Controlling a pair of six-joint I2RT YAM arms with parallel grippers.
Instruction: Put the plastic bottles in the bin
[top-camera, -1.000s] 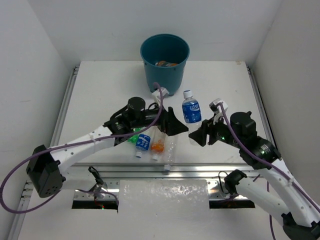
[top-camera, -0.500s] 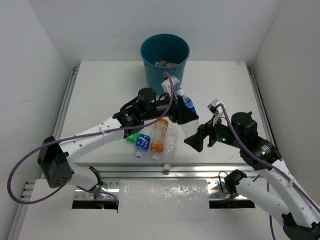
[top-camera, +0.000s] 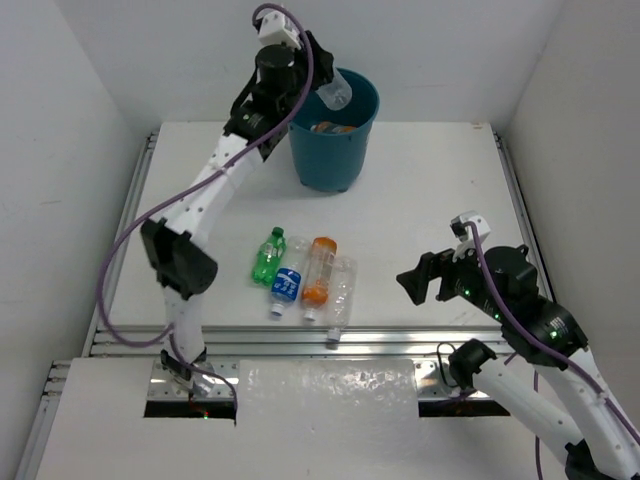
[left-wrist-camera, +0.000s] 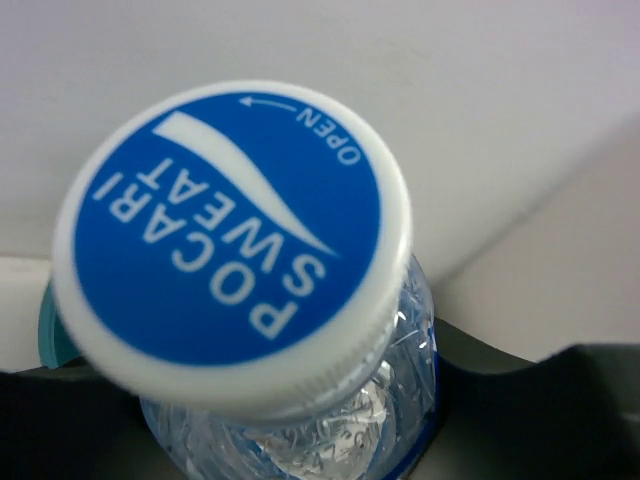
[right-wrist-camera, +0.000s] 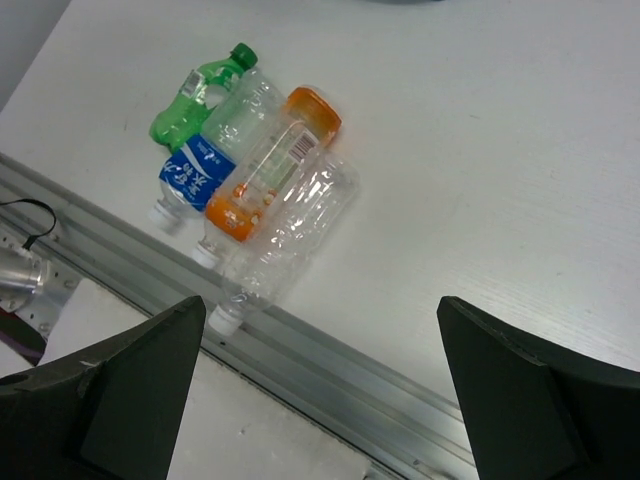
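Overhead, left pincer (top-camera: 325, 80) clamping blue-capped bottle (left-wrist-camera: 232, 245) above bin (top-camera: 326, 160), bottle body cut off, right pincer (right-wrist-camera: 320, 335) spread empty.

**Bright and even overhead, soft up close**

Lit flatly, probably from above. Washes the white surface (top-camera: 420, 190) nearly featureless. Casts only faint, short shadows beside the bin (top-camera: 325, 150) and the lying bottles (right-wrist-camera: 250, 190). Catches small glints on crumpled plastic. Fills the left wrist view with the clear bottle (left-wrist-camera: 300, 440), sharp on the print of the cap (left-wrist-camera: 230, 240), softer toward its rim. Leaves the fingers (right-wrist-camera: 520, 390) of the right claw (right-wrist-camera: 320, 305) dark and blurred.
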